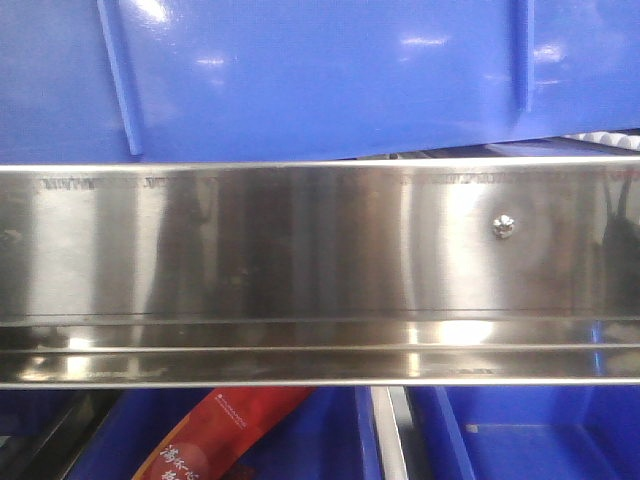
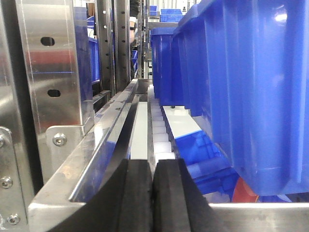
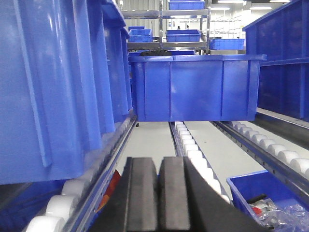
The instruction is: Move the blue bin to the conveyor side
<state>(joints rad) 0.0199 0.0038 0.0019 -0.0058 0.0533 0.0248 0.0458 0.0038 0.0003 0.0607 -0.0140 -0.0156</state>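
The left claw (image 2: 152, 169) is clenched: its two black pads (image 2: 135, 193) press flat against each other with only a thin seam between them, and nothing is held. It sits low over a steel ledge, pointing along a narrow channel. I cannot tell whether it touches the ledge.

The right claw (image 3: 159, 166) is clenched too, its pads (image 3: 142, 193) meeting face to face with nothing between them. It points down a lane of white rollers (image 3: 193, 152).

The blue bin (image 2: 251, 87) fills the right side of the left wrist view, its glossy ribbed wall close beside the left claw but apart from it. In the right wrist view the blue bin (image 3: 48, 82) towers on the left, with its bottom edge over a row of rollers, near the right claw but not touched by it. From the front, the bin's wall (image 1: 320, 70) spans the top of the frame, directly above a shiny steel rail (image 1: 300, 260) with one screw (image 1: 503, 226).

Farther along the roller lane a second crate (image 3: 195, 87) stands across the track. Below the rail a red packet (image 1: 215, 430) lies in a lower blue tray (image 1: 540, 430). A perforated steel upright (image 2: 53, 63) stands at the left of the left wrist view.
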